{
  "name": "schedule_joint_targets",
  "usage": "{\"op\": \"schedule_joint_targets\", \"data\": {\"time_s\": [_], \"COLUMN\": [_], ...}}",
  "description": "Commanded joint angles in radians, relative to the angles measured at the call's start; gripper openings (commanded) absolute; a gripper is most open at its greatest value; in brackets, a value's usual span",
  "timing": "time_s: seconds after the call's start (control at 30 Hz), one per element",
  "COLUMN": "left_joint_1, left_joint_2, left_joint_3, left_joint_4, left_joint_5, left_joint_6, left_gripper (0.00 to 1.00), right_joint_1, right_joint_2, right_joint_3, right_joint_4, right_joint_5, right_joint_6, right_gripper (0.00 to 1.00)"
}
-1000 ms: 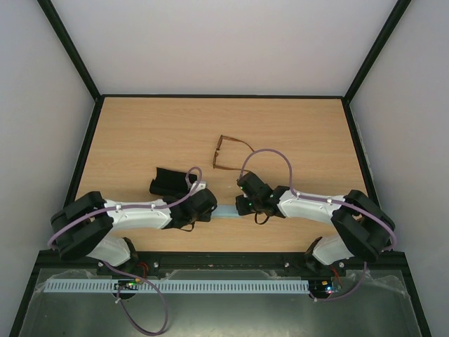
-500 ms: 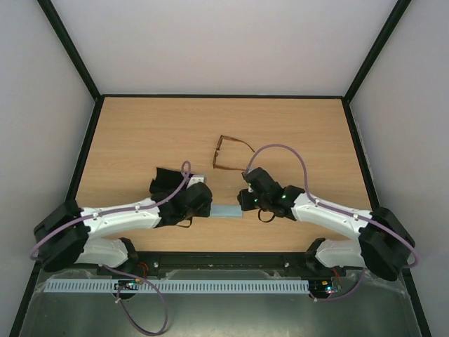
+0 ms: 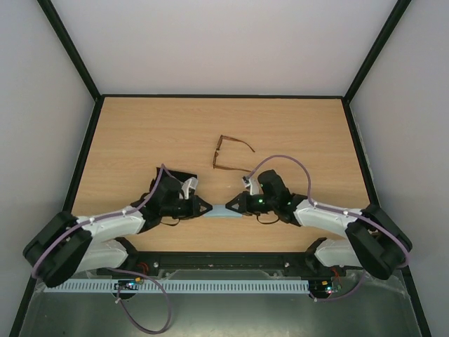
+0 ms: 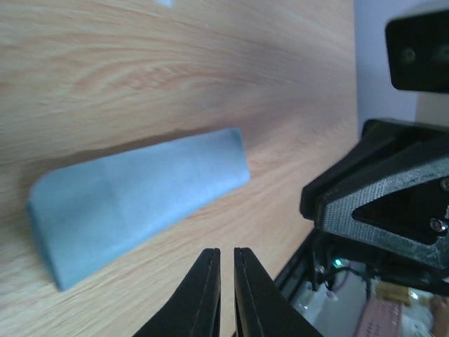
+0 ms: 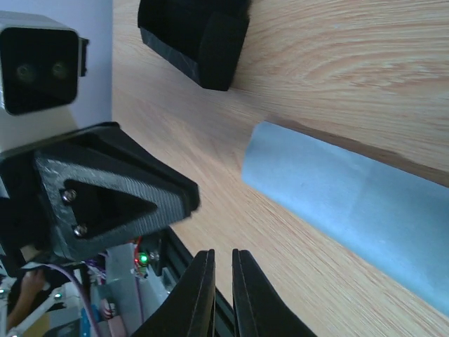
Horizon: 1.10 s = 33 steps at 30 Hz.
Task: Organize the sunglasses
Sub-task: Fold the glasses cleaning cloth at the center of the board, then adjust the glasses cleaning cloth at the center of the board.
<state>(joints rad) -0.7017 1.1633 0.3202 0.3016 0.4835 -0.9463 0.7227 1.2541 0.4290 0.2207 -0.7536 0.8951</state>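
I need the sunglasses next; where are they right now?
In the top view, the sunglasses lie in the middle of the table, just beyond the blue cloth.

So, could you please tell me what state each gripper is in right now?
Left gripper: closed, holding nothing.
Right gripper: closed, holding nothing.
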Motion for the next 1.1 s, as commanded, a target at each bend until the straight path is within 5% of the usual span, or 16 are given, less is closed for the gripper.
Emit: {"op": "schedule_joint_targets", "data": {"time_s": [0.0, 0.27, 1.07], "left_joint_1": [-0.011, -0.052, -0.070], "left_joint_2": [0.095, 0.186, 0.373], "left_joint_3": [-0.005, 0.028, 0.018], "left_joint_4": [0.229, 0.142, 0.238], "left_joint_5": [0.138, 0.036, -0.065], "left_joint_6": [-0.066, -0.057, -0.075], "left_gripper": [0.08, 0.06, 0.02], "right_joint_1": [-0.003, 0.000, 0.001], "right_joint_2": [0.056, 0.149, 0.348], "right_joint_3": [-0.009, -0.030, -0.011], "right_joint_4": [0.159, 0.194, 0.307], "right_joint_5": [-0.063, -0.038, -0.062], "right_joint_6": [0.069, 0.057, 0.045], "right_gripper": [0.09, 0.08, 0.04]}}
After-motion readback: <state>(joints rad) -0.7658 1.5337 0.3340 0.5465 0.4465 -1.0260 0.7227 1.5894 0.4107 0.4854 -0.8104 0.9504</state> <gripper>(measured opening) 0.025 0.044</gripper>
